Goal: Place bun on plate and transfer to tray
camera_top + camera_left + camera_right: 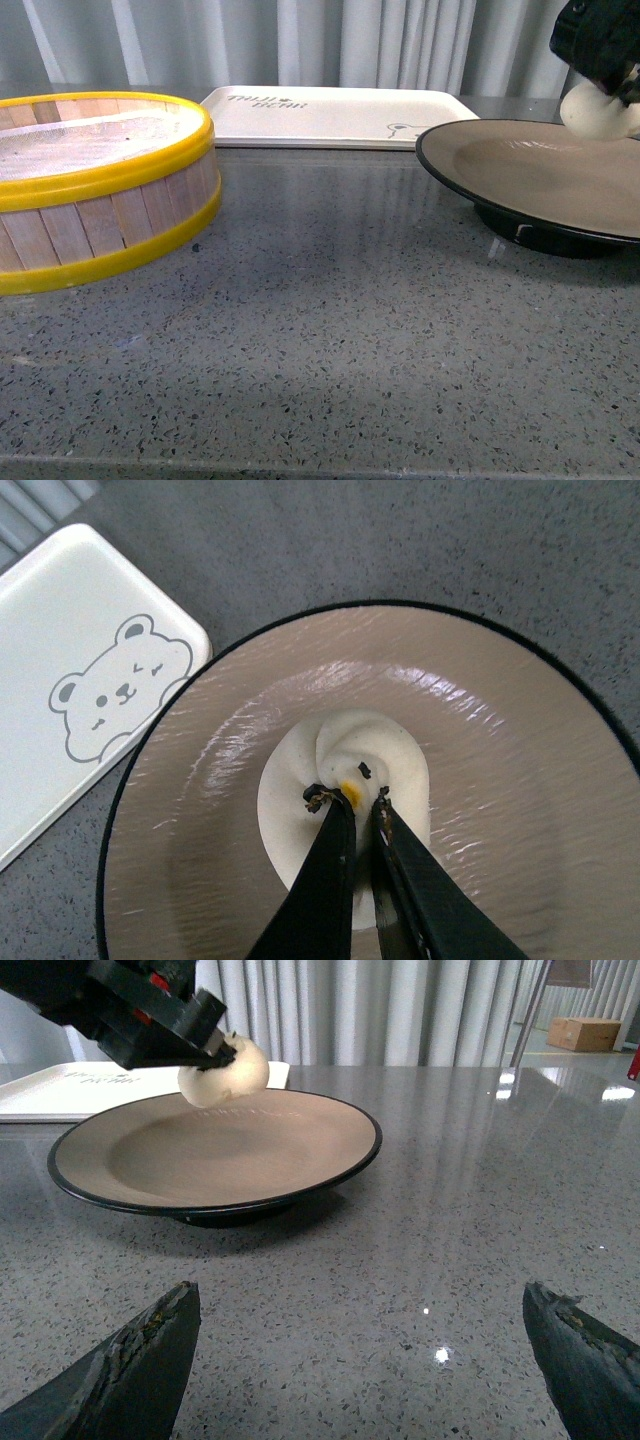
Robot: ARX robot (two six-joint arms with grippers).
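Left tool [352,802] is clenched on the steamed bun [345,748], pinching its pleated top. The bun hangs over the plate [500,780], not touching it. In the front view the plate sits at 3 o'clock on the worktop [350,330], the bear-print tray [330,115] at 12, the steamer basket [100,190] at 9.

Suggest lowering straight down and releasing only on contact; soft dough may stick or roll.

Right tool [362,1355] is spread wide, empty.

Left wrist view gives the centring over the plate. The front and right wrist views show the air gap.
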